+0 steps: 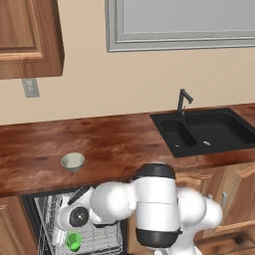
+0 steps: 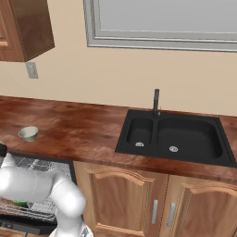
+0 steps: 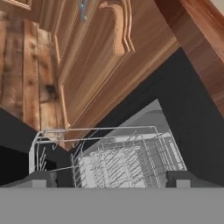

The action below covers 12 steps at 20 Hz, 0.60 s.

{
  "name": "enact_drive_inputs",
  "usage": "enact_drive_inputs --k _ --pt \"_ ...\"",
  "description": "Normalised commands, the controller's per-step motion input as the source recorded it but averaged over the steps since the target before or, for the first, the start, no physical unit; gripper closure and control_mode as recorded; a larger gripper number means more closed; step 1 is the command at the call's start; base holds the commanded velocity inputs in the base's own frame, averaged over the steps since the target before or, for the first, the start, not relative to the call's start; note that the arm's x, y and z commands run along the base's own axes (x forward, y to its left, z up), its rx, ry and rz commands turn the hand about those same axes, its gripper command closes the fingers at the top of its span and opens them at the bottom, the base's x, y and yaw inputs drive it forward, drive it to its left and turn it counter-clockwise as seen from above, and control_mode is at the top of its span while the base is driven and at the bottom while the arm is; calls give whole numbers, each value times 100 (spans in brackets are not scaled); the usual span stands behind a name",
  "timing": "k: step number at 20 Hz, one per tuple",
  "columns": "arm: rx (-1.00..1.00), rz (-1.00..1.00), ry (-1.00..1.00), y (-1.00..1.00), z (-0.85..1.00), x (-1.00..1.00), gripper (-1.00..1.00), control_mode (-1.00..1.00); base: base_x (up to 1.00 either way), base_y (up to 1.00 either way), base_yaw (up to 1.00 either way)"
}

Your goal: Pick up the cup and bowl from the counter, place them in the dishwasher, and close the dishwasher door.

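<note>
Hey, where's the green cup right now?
The cup is in the dishwasher's wire rack, low in the left base view, beneath the arm's white wrist, with the bowl on the counter above it.

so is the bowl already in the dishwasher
No, the bowl sits on the counter above the open dishwasher, while the cup is already down in its wire rack.
</note>
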Motion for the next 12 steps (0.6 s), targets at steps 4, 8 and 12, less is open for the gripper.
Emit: enact_drive_inputs --k 4,8,12 --pt "-1 0 -7 0 76 -34 -100 -100 0 0 0" --pt "-8 0 -8 0 68 -36 -100 -100 0 0 0" --pt "-9 0 -9 0 50 -37 -100 -100 0 0 0"
